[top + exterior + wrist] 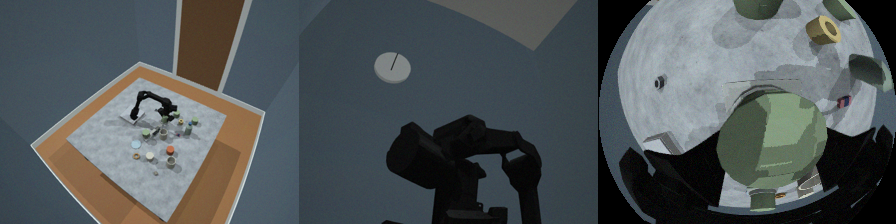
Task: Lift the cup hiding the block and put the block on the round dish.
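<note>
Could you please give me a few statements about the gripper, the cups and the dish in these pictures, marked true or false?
1. The gripper is shut on a green cup. True.
2. The other balance cup is lying on its side. False: it stands upside down on the balance's near end.
3. The round dish has a cup on it. False: nothing rests on it.
4. An orange ring lies near the dish. True.
5. The bottle has a red cap. False: the cap is blue.

The top view looks down from high and far. The exterior view looks up at the arm, close. The wrist view looks down, very near.
</note>
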Controlling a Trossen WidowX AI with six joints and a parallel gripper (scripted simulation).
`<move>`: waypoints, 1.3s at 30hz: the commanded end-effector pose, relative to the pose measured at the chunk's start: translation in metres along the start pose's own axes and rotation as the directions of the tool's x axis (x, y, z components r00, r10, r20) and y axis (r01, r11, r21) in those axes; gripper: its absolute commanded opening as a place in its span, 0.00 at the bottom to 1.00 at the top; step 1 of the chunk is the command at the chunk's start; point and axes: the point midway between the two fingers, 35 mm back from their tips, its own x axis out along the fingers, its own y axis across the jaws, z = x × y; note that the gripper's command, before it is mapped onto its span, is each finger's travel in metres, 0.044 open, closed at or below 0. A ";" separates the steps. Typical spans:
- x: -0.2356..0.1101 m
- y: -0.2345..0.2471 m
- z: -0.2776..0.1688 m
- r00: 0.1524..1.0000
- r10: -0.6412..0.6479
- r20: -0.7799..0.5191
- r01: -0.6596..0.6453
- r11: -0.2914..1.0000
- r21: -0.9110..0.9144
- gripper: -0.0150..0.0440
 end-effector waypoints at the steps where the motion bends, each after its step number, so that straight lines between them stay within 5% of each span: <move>1: -0.010 -0.004 0.005 1.000 -0.016 0.020 0.016 1.000 -0.002 0.25; 39: -0.060 -0.002 0.004 1.000 -0.016 0.020 0.016 1.000 -0.002 0.25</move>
